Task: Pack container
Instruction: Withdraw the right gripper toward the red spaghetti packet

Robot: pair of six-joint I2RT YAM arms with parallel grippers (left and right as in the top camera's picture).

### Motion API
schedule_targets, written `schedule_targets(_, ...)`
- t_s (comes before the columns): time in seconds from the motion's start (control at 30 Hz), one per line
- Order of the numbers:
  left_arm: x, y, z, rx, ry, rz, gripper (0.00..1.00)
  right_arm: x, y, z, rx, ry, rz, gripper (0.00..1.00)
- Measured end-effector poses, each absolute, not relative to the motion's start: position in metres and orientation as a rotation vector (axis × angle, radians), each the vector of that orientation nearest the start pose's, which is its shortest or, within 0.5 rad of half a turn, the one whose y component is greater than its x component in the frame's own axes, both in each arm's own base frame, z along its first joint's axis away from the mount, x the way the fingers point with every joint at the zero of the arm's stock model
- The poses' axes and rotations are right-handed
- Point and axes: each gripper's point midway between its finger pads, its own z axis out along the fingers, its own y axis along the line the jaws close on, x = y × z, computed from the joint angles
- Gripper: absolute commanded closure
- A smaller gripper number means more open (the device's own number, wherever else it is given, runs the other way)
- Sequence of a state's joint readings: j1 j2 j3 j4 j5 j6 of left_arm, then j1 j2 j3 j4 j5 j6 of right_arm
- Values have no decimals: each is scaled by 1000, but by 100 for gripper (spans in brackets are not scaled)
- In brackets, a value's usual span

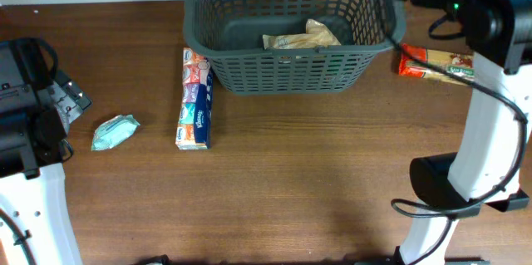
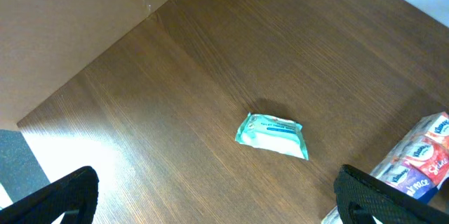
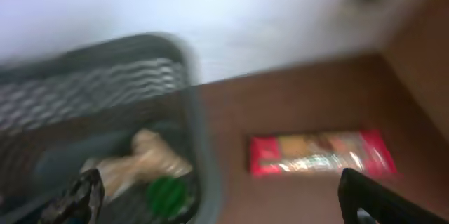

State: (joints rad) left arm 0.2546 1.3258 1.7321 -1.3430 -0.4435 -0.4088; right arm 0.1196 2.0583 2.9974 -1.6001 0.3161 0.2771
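**While the container waits, three things are not packed yet**

As far as I can tell, the job is partly done. The big grey container sits at the back of the table, in the middle. It holds a crinkly tan bag and a small green thing. That view is too blurry to tell what the green thing is.

Next biggest is the long pack of tissues, lying right by the container's front left corner. The red snack packet lies just beside the container's right side. The little blue-green wipes pack lies alone, left of the tissues.

The left gripper is wide open and holds nothing. It hangs above the table with the wipes pack a bit ahead of it. The right gripper is wide open and empty too, up by the container's right wall, near the red packet.

I think the step now is going for the next thing. To take the wipes pack, the left gripper would need to go forward and down. Then it must get a finger on each side, squeeze, and lift the pack over the rim.
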Motion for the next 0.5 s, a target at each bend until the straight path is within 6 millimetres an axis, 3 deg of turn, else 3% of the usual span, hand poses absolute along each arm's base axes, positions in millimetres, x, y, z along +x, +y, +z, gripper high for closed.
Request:
schedule_targets(0.2, 265, 145, 337, -964, 2245, 486, 1, 405, -93, 415, 1102, 1959, -216, 1)
schedule_targets(0.3, 265, 145, 337, -964, 2245, 486, 1, 400, -122, 407, 1289, 1883, -170, 1)
schedule_targets(0.37, 265, 145, 337, -964, 2245, 486, 1, 399, -132, 398, 1336, 1900, -122, 1)
schedule_targets(0.5, 265, 145, 337, -964, 2245, 486, 1, 404, -124, 391, 1263, 1999, -68, 1)
